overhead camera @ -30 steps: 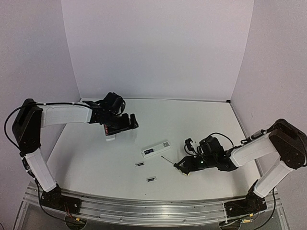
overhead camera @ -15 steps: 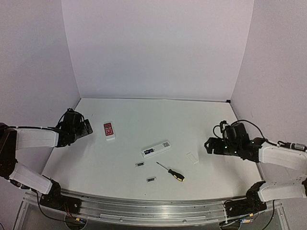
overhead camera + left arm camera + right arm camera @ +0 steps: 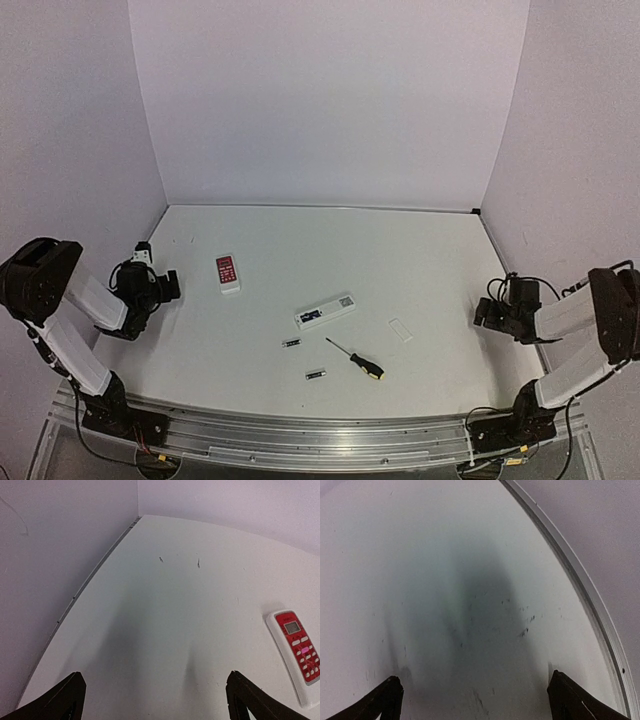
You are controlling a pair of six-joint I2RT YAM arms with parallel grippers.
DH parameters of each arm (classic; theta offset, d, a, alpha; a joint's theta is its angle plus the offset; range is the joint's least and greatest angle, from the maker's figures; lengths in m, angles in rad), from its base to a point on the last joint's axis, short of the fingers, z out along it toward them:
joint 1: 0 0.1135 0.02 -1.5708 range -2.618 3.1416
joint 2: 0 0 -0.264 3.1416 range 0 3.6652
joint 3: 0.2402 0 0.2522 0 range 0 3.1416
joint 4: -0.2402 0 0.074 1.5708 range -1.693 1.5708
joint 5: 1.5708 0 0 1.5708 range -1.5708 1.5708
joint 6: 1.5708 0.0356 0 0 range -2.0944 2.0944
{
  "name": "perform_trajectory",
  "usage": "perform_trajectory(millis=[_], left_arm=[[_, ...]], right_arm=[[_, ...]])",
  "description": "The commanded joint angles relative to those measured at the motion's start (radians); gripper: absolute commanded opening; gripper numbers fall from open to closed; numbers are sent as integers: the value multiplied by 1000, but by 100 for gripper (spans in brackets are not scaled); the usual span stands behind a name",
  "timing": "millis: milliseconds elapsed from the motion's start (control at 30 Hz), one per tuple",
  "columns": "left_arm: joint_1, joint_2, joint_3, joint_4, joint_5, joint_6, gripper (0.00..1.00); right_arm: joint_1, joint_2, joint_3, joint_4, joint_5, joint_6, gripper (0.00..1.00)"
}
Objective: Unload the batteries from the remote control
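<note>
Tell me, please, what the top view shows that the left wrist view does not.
Only the top view shows the white remote, two batteries lying loose in front of it, the screwdriver, the cover and the right gripper. Only the left wrist view shows small dark marks on the table and the left gripper wide open, up close. Both show the red remote and the table.

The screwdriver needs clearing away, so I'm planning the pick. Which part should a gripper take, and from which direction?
Take the screwdriver by its thick black-and-yellow handle, not the thin shaft. It lies flat on the table, handle toward the near right, so probably come straight down from above, jaws closing across the handle's width.
</note>
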Motion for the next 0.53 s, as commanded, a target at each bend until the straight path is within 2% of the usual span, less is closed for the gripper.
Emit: perform_trajectory(millis=[0, 67, 100, 133, 500], left_arm=[[44, 41, -2, 237, 231, 30, 100], [45, 44, -5, 242, 259, 41, 100], [45, 42, -10, 251, 296, 57, 100], [45, 27, -4, 214, 342, 69, 100], [45, 39, 16, 197, 328, 65, 100]], right_arm=[[-57, 191, 30, 350, -236, -19, 98], [-53, 206, 104, 213, -295, -55, 98], [-48, 205, 110, 201, -290, -61, 98], [-44, 211, 106, 223, -289, -61, 98], [-40, 215, 129, 187, -348, -91, 98]])
